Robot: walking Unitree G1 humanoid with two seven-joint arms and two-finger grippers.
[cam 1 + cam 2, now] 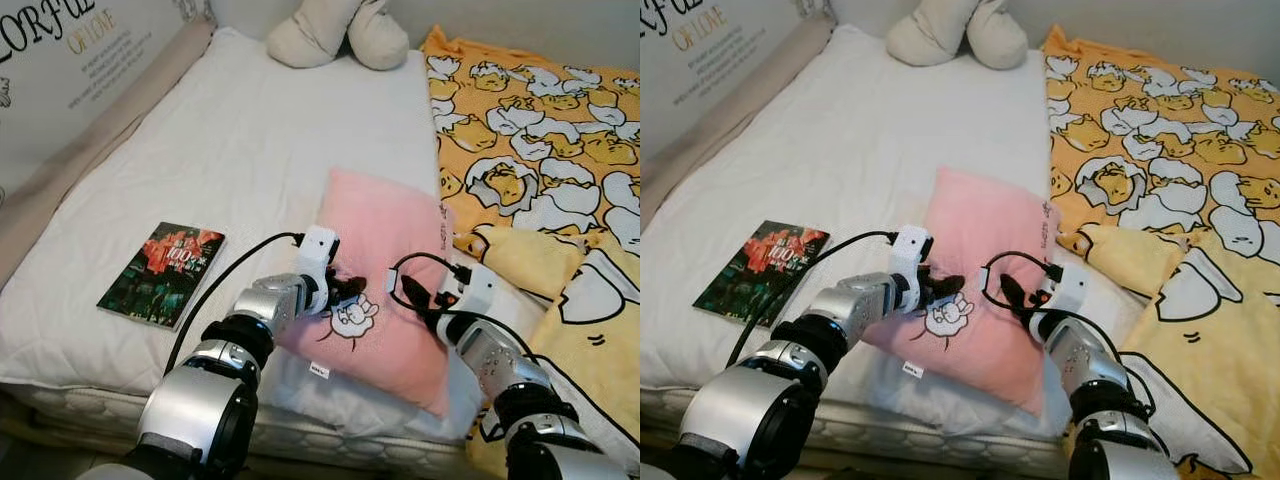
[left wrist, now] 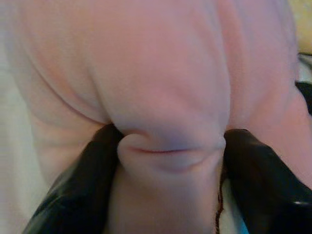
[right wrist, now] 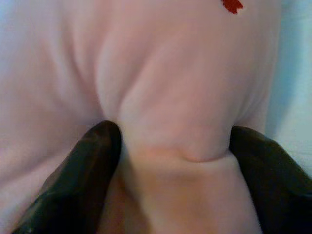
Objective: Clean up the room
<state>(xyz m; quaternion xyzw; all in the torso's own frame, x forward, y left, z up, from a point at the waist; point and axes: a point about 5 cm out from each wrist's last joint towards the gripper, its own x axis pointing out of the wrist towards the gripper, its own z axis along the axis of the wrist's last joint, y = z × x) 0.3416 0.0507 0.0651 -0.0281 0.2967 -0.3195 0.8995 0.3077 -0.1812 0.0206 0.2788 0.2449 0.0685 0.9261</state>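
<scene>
Lying on the left of the bed [image 1: 230, 150], near its front edge, is a book [image 1: 163, 272] with a dark red and green cover, flat on the white sheet and well apart from everything else. To its right, the left hand [image 1: 345, 291] reaches in from the near left and pinches the left edge of the pink pillow [image 1: 385, 270]; in the left wrist view a fold of pink cloth bulges between its two black fingers [image 2: 80, 187], which are closed on it. The pillow lies at the middle of the bed's near side, slightly tilted, with a small white cartoon print [image 1: 353, 318] on its near left part, just beside the left hand. At the pillow's right edge the right hand [image 1: 418, 300] grips likewise; the right wrist view shows pink fabric squeezed between its fingers [image 3: 78, 180]. Right of the pillow, a yellow blanket [image 1: 540, 150] printed with white cartoon figures covers the right side of the bed, its near part bunched up. At the far end of the bed, above the pillow, rests a cream plush toy [image 1: 335, 35].
</scene>
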